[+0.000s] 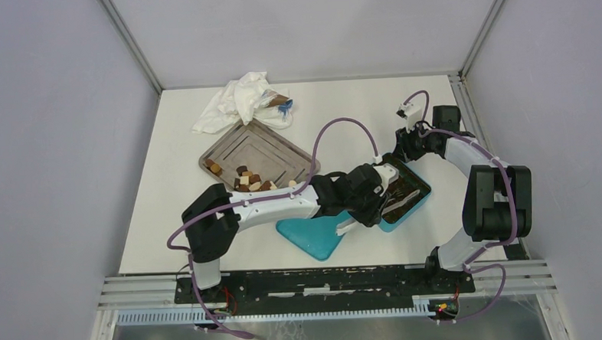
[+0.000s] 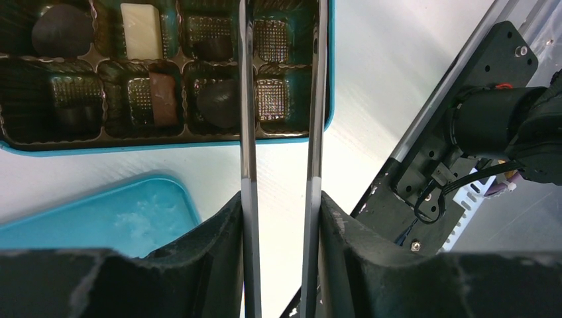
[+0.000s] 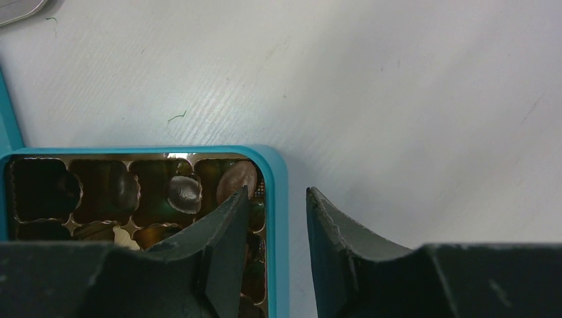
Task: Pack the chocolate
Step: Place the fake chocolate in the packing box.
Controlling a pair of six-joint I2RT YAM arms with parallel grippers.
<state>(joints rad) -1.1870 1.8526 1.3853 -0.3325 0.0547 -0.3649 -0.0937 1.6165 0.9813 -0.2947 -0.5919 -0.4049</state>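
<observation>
Over the teal box (image 2: 166,146), part-filled with chocolate (image 2: 141,30), the left gripper (image 2: 281,20) is hovering, blades parted, tips unseen, while the right gripper (image 3: 277,199) is straddling its rim, jaws apart; next, probably, fetching from the tray (image 1: 266,145) beside it.

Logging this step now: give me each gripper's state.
Left gripper: holding the metal tongs, blades parted.
Right gripper: one finger on each side of the box wall; whether it grips cannot be told.
</observation>
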